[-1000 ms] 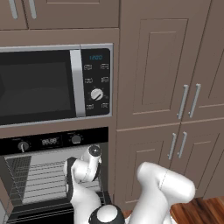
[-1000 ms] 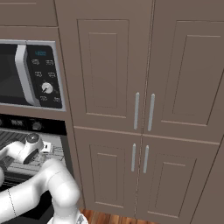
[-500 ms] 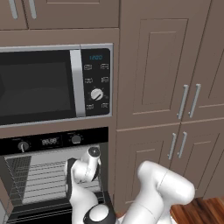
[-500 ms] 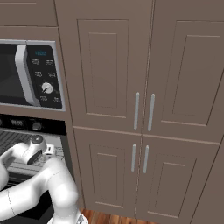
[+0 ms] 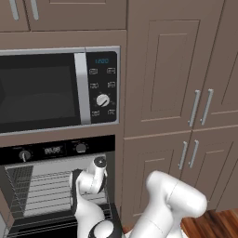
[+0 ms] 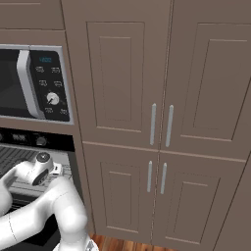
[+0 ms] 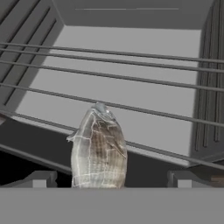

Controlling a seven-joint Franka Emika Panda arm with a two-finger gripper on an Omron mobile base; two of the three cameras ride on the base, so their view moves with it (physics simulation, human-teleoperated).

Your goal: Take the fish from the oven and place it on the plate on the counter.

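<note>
The oven [image 5: 50, 149] stands open below the microwave, and my wrist [image 5: 93, 179] reaches into its cavity. In the hand view the fish [image 7: 98, 148], small, grey and scaly, lies lengthwise on a wire rack [image 7: 144, 109], pointing toward the oven's back wall [image 7: 131, 85]. My gripper [image 7: 113, 179] is open, with one dark fingertip [image 7: 41, 178] on each side of the fish and a clear gap between each tip and it. The right base view shows the wrist [image 6: 41, 166] at the oven's [image 6: 19, 139] mouth. The plate and the counter are out of view.
A black-and-silver microwave [image 5: 56, 88] sits right above the oven. Tall brown cabinet doors [image 5: 186, 116] fill the wall to the right. Ribbed side walls [image 7: 210, 87] close in around the hand.
The arm's lower joint has drifted slightly left in the left base view. The wrist stays at the oven's mouth and the jaws stay open.
</note>
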